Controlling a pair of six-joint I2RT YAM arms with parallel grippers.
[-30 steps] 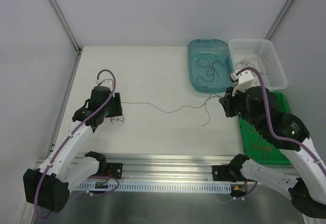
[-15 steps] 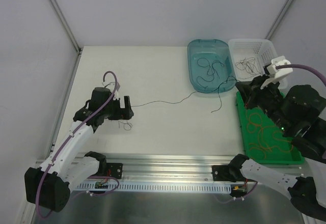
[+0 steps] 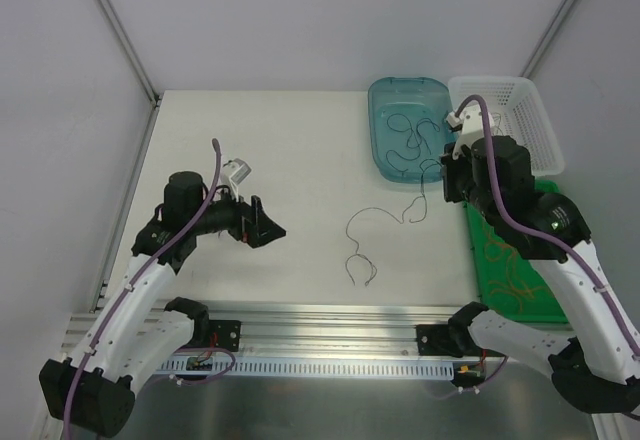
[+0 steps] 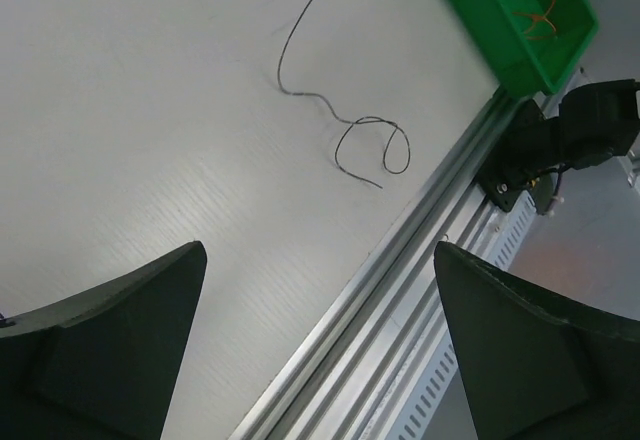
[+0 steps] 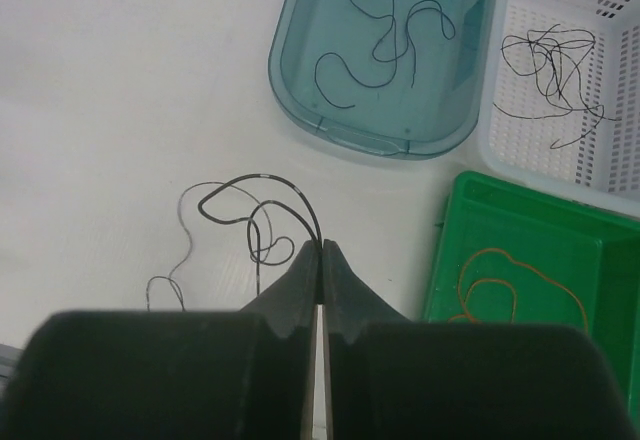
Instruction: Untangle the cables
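One thin black cable lies slack and curly on the white table, from its middle toward the front. It shows in the left wrist view as a loop. My right gripper is shut on one end of this cable, beside the teal tub; in the right wrist view the fingertips pinch the cable, which arcs up and left. My left gripper is open and empty, held above the table left of the cable; its view shows the fingers wide apart.
A teal tub holds dark cables. A white basket at the back right holds black cables. A green tray on the right holds orange cables. An aluminium rail runs along the front.
The left gripper has let go of the cable, opened and swung right. The stretched cable has dropped slack onto the table. The right arm has moved back left to the tub.
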